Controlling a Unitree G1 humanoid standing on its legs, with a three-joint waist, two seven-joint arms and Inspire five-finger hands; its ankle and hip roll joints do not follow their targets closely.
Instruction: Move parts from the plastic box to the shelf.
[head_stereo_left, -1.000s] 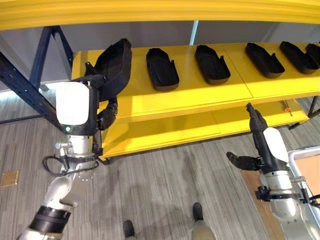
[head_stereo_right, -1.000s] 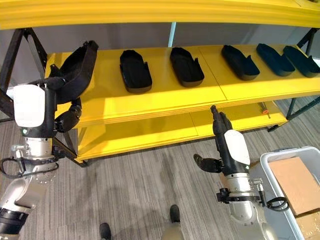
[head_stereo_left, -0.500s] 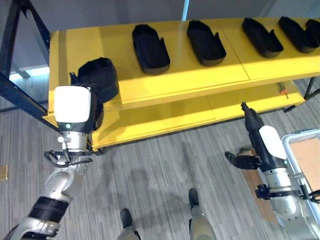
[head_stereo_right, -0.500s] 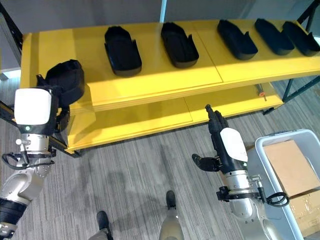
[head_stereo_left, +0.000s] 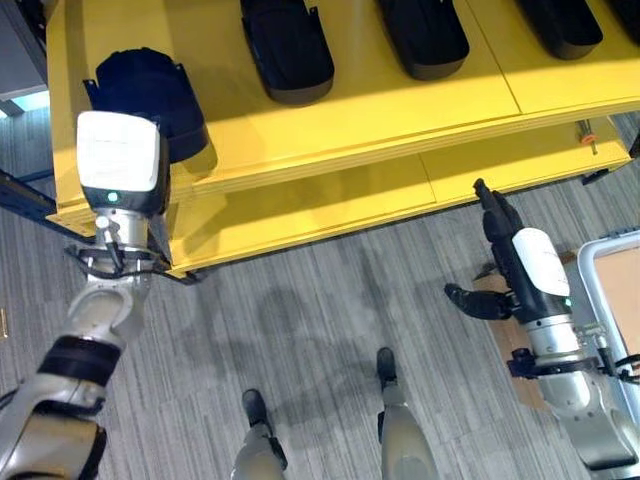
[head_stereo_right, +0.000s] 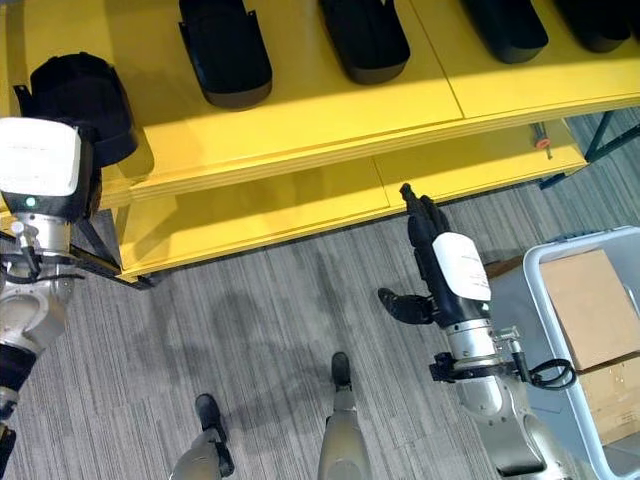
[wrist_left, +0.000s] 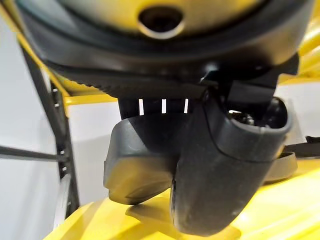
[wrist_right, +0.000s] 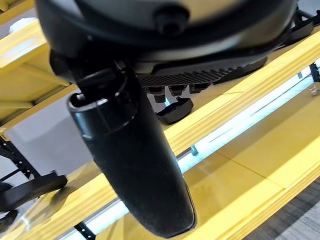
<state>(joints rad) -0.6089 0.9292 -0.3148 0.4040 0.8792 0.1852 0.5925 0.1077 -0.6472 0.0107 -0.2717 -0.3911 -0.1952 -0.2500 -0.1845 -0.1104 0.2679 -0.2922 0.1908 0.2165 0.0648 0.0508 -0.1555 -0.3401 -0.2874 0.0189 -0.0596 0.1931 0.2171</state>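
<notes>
My left hand (wrist_left: 220, 170) is gripping a black part (head_stereo_left: 150, 95) on the yellow shelf (head_stereo_left: 350, 110); my right hand (head_stereo_left: 505, 250) is hanging wide, fingers straight, holding nothing.

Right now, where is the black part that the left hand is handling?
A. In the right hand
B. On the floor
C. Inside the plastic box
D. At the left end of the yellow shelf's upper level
D: the black part sits at the left end of the yellow shelf, on its upper level, just beyond the left hand.
</notes>
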